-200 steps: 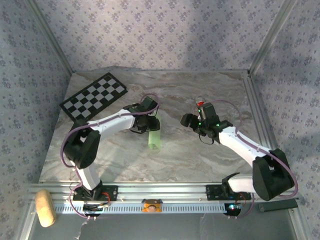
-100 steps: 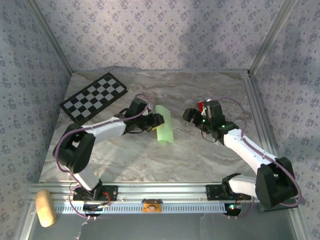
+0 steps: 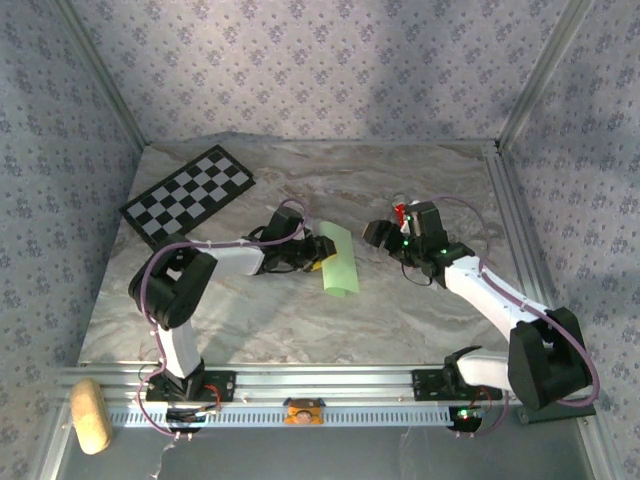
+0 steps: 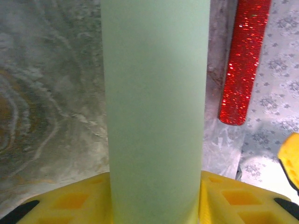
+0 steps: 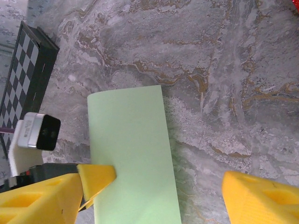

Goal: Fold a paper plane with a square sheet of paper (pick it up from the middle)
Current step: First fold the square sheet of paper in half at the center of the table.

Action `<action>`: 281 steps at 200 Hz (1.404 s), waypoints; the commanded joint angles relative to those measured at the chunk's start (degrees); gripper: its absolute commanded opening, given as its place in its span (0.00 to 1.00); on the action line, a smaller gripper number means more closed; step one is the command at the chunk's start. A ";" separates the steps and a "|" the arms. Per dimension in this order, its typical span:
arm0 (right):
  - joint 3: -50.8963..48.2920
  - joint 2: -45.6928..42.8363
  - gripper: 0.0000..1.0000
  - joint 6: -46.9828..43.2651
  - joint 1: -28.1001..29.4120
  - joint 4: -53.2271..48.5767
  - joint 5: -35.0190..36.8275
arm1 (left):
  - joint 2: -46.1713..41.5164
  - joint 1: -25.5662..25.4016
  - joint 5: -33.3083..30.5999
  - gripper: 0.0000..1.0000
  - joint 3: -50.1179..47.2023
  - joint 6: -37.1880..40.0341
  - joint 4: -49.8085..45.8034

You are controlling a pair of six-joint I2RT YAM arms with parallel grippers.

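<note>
The square sheet of paper [image 3: 339, 262] is light green and bent over into a long arch near the table's middle. My left gripper [image 3: 308, 253] is part open around its left side. In the left wrist view the sheet [image 4: 156, 93] rises between the two yellow fingers [image 4: 65, 203] of that gripper [image 4: 156, 198]. My right gripper [image 3: 378, 232] is open, just right of the sheet and apart from it. In the right wrist view the sheet [image 5: 133, 154] lies just right of the left finger [image 5: 96, 179] of that gripper [image 5: 170, 191], which holds nothing.
A red glitter tube [image 3: 400, 211] lies behind the right gripper, also visible in the left wrist view as a red tube [image 4: 244, 60]. A black-and-white checkerboard [image 3: 188, 195] sits at the back left, its edge [image 5: 25, 65] showing in the right wrist view. A tan block [image 3: 90, 415] lies off the table's near left.
The left gripper has swung right with the green sheet, laying it out toward the right gripper. The right gripper moved slightly back and left, still open.
</note>
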 commanded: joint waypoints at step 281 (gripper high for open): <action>2.22 7.25 0.81 -0.37 2.56 0.45 -4.31 | -0.86 -2.87 -22.85 0.58 9.10 16.34 -35.05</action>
